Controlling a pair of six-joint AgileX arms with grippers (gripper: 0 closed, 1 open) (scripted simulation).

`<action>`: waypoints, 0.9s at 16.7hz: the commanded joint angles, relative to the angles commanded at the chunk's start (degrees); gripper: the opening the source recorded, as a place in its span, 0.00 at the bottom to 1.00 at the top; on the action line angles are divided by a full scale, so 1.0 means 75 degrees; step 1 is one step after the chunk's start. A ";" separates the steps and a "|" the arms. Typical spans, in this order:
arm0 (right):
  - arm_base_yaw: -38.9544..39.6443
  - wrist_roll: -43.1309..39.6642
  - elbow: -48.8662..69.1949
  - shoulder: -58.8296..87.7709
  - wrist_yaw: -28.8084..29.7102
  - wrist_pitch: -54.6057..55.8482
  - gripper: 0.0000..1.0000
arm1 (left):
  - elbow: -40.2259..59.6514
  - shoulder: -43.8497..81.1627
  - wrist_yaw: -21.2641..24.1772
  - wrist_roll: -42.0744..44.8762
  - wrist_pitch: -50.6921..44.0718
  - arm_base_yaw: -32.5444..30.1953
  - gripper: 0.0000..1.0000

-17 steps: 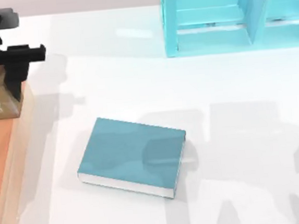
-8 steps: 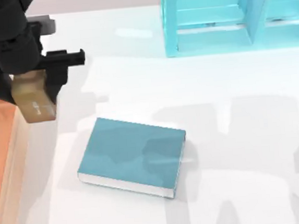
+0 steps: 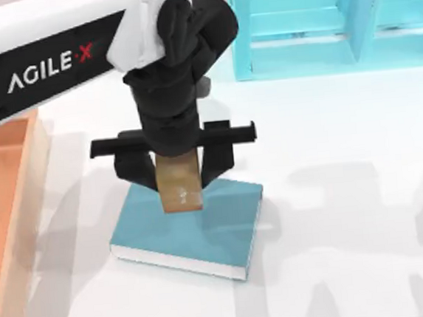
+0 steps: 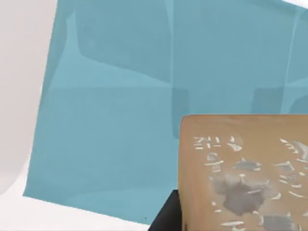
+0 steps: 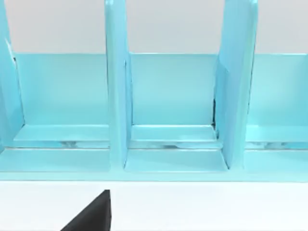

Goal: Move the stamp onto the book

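- The stamp hangs upright in our left hand, pinched between its fingers, left of centre in the top view.
- The book lies directly beneath on the counter; we judge a straight descent remains.
- Our right hand faces the cyan shelf; we cannot tell its state.

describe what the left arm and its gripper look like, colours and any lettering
The left arm has a glossy white shell with a black panel lettered AGILE·X in white with a red X. Its wrist is matte black and bulky, ending in the left gripper: a flat black crossbar carrying two black fingers. No cables show.
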 joint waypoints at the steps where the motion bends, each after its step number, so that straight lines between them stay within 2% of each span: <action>1: 0.0000 0.0000 0.0000 0.0000 0.0000 0.0000 1.00 | -0.0015 0.0019 -0.0003 -0.0057 0.0041 -0.0056 0.00; 12: 0.0000 0.0000 0.0000 0.0000 0.0000 0.0000 1.00 | 0.0109 0.0000 -0.0003 -0.0059 -0.0102 -0.0057 0.00; 15: 0.0000 0.0000 0.0000 0.0000 0.0000 0.0000 1.00 | 0.0109 0.0000 -0.0003 -0.0059 -0.0102 -0.0057 0.23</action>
